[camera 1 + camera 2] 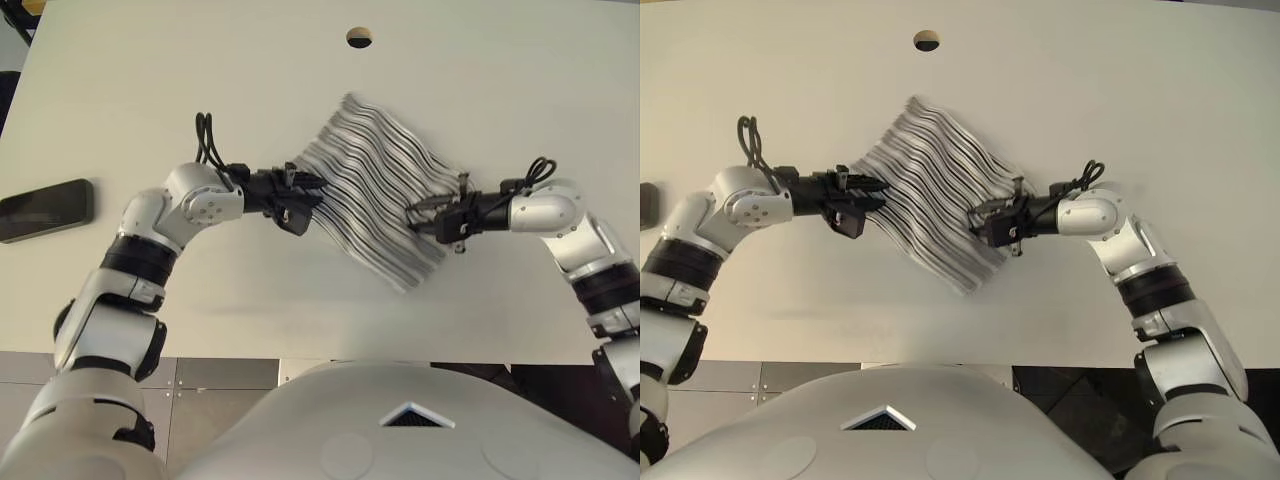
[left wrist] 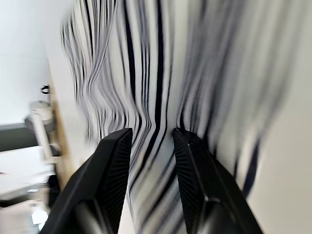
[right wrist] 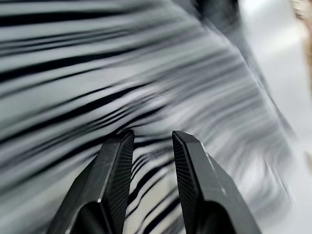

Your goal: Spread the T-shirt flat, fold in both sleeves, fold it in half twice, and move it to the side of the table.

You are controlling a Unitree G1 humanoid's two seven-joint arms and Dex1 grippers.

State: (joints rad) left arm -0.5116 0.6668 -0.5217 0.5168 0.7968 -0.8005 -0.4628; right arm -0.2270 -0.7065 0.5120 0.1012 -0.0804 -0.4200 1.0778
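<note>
While the striped T-shirt [image 1: 375, 195] stretches diamond-shaped at mid-frame over the white tabletop [image 1: 200, 80], the left end effector [image 1: 308, 189] clamps its left corner and the right end effector [image 1: 420, 213] its right edge.

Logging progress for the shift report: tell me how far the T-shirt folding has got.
Done: the black-and-white striped T-shirt is a compact panel with no sleeves sticking out, so some folding looks finished. In hand: the left gripper and right gripper pinch its opposite edges over the white table. Left: any remaining fold, which I cannot count, and moving it aside.
</note>
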